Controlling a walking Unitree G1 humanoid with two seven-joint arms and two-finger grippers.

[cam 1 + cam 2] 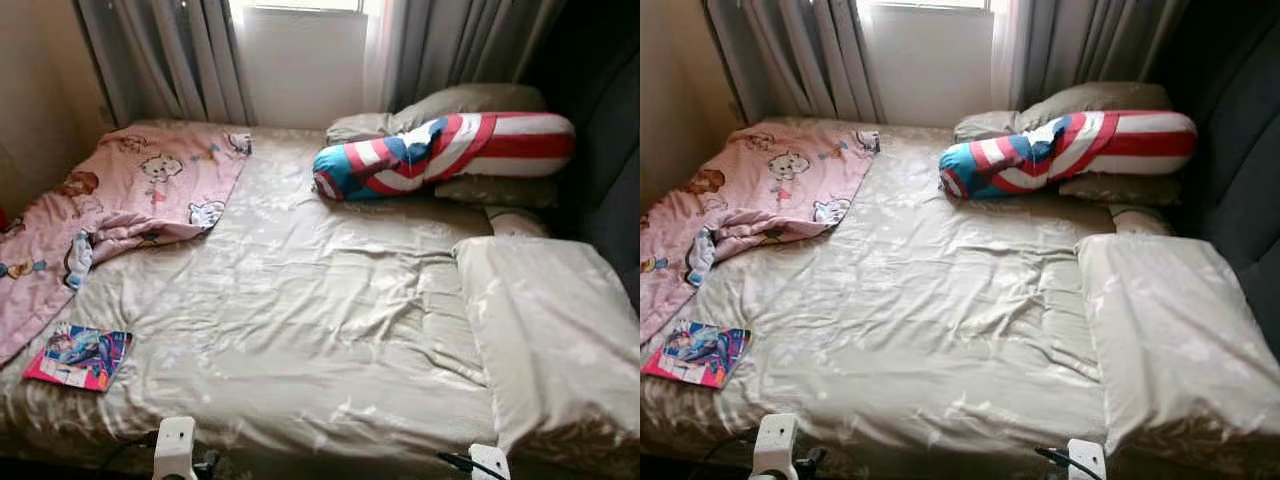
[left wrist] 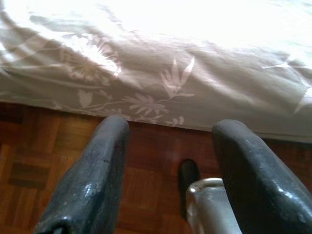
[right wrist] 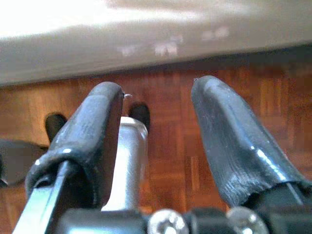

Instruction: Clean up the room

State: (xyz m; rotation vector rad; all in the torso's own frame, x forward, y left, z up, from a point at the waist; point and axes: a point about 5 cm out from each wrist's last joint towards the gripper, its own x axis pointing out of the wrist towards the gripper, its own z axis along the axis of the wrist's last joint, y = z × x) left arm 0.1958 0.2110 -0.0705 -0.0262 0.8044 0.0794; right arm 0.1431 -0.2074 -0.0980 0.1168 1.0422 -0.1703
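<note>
a wide bed with a wrinkled beige floral sheet (image 1: 300,320) carries a pink cartoon-print blanket (image 1: 130,190) bunched at its far left, a colourful thin book (image 1: 78,357) near left, and a red, white and blue striped bolster pillow (image 1: 450,150) far right. left claw (image 2: 168,170) and right claw (image 3: 156,131) hang spread over the brown parquet floor (image 2: 44,161) beside the bed, holding nothing.

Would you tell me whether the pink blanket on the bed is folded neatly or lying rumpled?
Rumpled. The pink blanket lies bunched in creases across the bed's left corner, one edge trailing off the side.
</note>
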